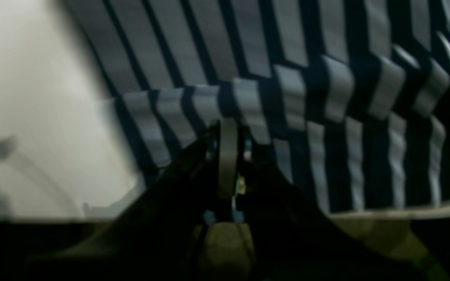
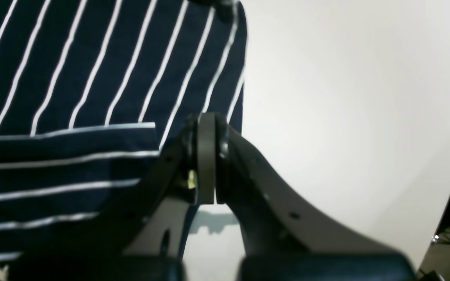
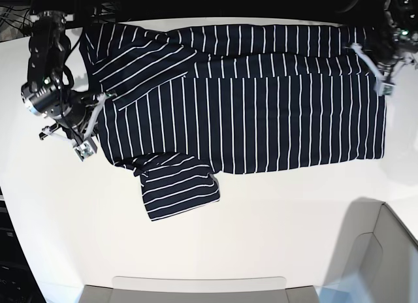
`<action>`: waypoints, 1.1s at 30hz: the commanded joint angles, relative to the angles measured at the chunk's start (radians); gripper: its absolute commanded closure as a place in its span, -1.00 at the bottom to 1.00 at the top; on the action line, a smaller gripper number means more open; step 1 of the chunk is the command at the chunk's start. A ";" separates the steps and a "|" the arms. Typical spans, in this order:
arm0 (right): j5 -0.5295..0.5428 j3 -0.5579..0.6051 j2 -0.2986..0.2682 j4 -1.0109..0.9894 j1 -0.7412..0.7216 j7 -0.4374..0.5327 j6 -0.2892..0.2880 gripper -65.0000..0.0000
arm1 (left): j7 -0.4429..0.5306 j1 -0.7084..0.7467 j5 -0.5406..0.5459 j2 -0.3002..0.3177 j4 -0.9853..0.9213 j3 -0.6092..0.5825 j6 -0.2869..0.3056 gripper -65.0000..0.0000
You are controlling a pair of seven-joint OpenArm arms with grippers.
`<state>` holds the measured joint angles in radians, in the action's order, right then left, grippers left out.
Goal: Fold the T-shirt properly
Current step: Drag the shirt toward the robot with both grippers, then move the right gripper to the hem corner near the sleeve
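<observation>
Right gripper [image 2: 207,156] had its fingers [image 2: 206,128] pressed together, tips sitting at the shirt's side edge; no cloth visibly caught between them in the wrist view, so I couldn't confirm a grip. Left gripper [image 1: 228,156] was also closed, tips against a folded band of striped fabric, but that view was dark and blurred, so a pinch of cloth was possible and not provable. From the base view, the right gripper [image 3: 85,143] sat at the shoulder end of the shirt, just beside the lower sleeve, and the left gripper [image 3: 385,87] sat at the hem end near the far corner. The T-shirt [image 3: 261,113] lay flat across the white table [image 3: 261,231], running sideways, with the far long side already doubled over in a strip along the top; one sleeve stuck out towards the near side and the other lay folded over the chest area. Risks, as I judged them: if either gripper held only one layer or nothing, lifting would drag one end only and skew the fold. The loose near sleeve could flop or bunch under the body when the long side came over. Uneven pull between the two ends would put a diagonal crease in. The hem end was near the table edge, so a slip there could drop cloth off the side.
</observation>
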<state>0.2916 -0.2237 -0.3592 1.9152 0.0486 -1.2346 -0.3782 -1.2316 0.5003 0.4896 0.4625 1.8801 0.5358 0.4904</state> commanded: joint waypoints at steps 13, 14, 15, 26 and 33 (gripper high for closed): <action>0.002 0.205 0.050 -0.468 -0.286 0.207 0.009 1.00 | -0.038 -0.081 0.005 -0.014 0.016 -0.042 0.000 1.00; 0.002 0.215 0.052 -0.518 -0.304 0.229 0.009 1.00 | -0.040 -0.081 0.005 -0.015 0.016 -0.058 0.000 1.00; 0.002 0.225 0.058 -0.566 -0.323 0.249 0.009 1.00 | -0.038 -0.082 0.005 -0.024 0.016 -0.066 0.000 1.00; 0.002 0.226 0.036 -0.682 -0.257 0.220 0.009 1.00 | -0.043 -0.114 0.004 -0.035 0.016 -0.069 0.000 1.00; 0.004 0.221 -0.019 -0.406 -0.094 0.068 0.009 1.00 | -0.043 -0.116 0.002 -0.035 0.014 -0.069 -0.002 1.00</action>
<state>0.3099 0.0006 -0.3634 1.5082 -0.0433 -1.1275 -0.3653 -1.2793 0.3847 0.4896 0.4129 1.8809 0.4614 0.4927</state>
